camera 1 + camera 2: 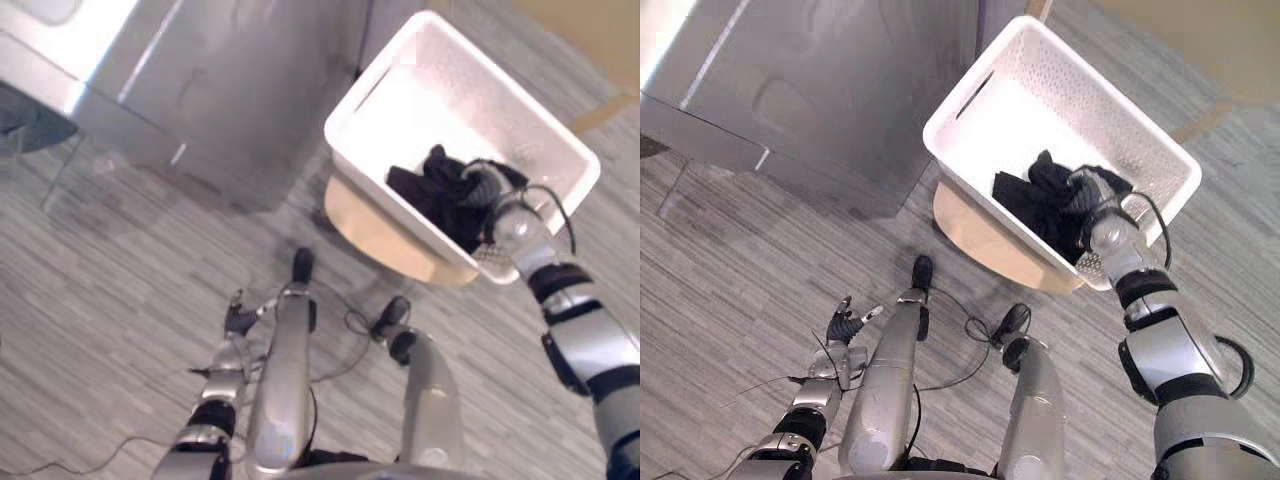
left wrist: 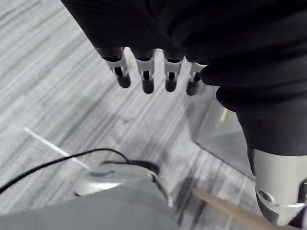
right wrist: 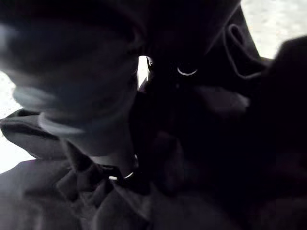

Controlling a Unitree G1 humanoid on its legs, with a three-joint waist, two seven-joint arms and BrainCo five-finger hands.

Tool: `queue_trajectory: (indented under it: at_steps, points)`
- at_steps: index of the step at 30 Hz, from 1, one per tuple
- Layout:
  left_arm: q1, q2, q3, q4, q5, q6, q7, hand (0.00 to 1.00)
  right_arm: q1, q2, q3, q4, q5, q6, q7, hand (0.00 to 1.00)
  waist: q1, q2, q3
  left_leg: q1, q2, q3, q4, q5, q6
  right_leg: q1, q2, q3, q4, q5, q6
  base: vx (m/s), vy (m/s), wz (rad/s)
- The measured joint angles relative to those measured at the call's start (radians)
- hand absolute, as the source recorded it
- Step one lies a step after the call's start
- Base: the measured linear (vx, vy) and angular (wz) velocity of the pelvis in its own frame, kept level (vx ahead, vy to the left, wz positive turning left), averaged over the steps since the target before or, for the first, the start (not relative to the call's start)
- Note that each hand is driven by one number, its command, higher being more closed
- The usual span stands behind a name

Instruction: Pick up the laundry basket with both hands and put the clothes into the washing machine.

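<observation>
The black clothes (image 1: pixel 428 186) lay in the near corner of the white basket (image 1: pixel 450 95), which sat on a tan stand (image 1: pixel 385 238) at about 1 o'clock in the head views. The right hand (image 1: pixel 1095 200) was sunk in the clothes, and I could not tell whether its fingers had closed on them. The grey washer (image 1: pixel 230 90) stood at 11 o'clock, and the left hand (image 1: pixel 845 325) hung at 7 o'clock over the floor (image 1: pixel 100 300), fingers (image 2: pixel 146 76) straight, holding nothing.
</observation>
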Motion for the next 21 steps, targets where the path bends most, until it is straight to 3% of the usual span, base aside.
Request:
queue_trajectory:
  at_steps: [2, 5, 7, 9, 15, 19, 21]
  points:
    - [0.003, -0.018, 0.000, 0.000, 0.000, -0.001, -0.002, 0.00, 0.035, 0.000, -0.047, -0.003, 0.042, 0.012, 0.007, 1.00, -0.003, 0.000, 0.000, 0.048, -0.001, 0.016, -0.008, -0.004, 0.007, 0.041, -0.003, 0.008, -0.006, -0.002, 0.004, 0.07, -0.009, 0.00]
    - [0.029, -0.040, -0.003, 0.013, 0.001, 0.000, -0.018, 0.00, 0.109, 0.009, -0.247, -0.122, 0.187, 0.025, 0.002, 1.00, -0.031, -0.002, -0.001, 0.172, -0.001, 0.038, -0.034, -0.013, 0.019, 0.159, -0.003, 0.008, -0.037, -0.006, 0.013, 0.05, -0.026, 0.02]
    - [0.061, -0.039, -0.009, 0.024, 0.001, 0.002, -0.024, 0.00, 0.154, 0.018, -0.385, -0.227, 0.356, 0.019, -0.021, 1.00, -0.042, -0.015, -0.042, 0.237, -0.002, 0.056, -0.074, -0.012, 0.019, 0.208, -0.005, 0.010, -0.060, -0.011, 0.025, 0.03, -0.049, -0.01]
    - [0.103, -0.042, -0.013, 0.033, 0.002, 0.003, -0.026, 0.00, 0.168, 0.019, -0.465, -0.306, 0.426, 0.018, -0.049, 1.00, -0.053, -0.029, -0.091, 0.300, -0.004, 0.075, -0.127, -0.008, 0.013, 0.258, -0.007, 0.002, -0.096, -0.012, 0.030, 0.07, -0.043, -0.02]
    - [0.216, -0.041, -0.059, 0.058, 0.002, 0.013, -0.047, 0.00, 0.271, 0.019, -0.621, -0.645, 0.462, -0.031, -0.073, 1.00, -0.064, -0.071, -0.295, 0.495, -0.015, 0.096, -0.291, 0.017, -0.002, 0.429, -0.012, -0.054, -0.212, -0.003, 0.044, 0.17, -0.032, 0.02]
    - [0.279, -0.051, -0.131, -0.062, 0.001, 0.021, -0.066, 0.00, 0.271, 0.017, -0.641, -0.686, 0.460, -0.056, -0.088, 1.00, -0.085, -0.075, -0.378, 0.588, -0.025, 0.085, -0.357, 0.020, -0.005, 0.532, -0.002, -0.074, -0.287, 0.008, 0.060, 0.18, -0.019, 0.10]
    - [0.287, -0.050, -0.178, -0.209, 0.000, 0.019, -0.066, 0.00, 0.257, -0.001, -0.635, -0.674, 0.446, -0.056, -0.086, 1.00, -0.087, -0.072, -0.409, 0.619, -0.028, 0.084, -0.380, 0.021, -0.006, 0.570, 0.009, -0.072, -0.333, 0.023, 0.069, 0.12, -0.008, -0.02]
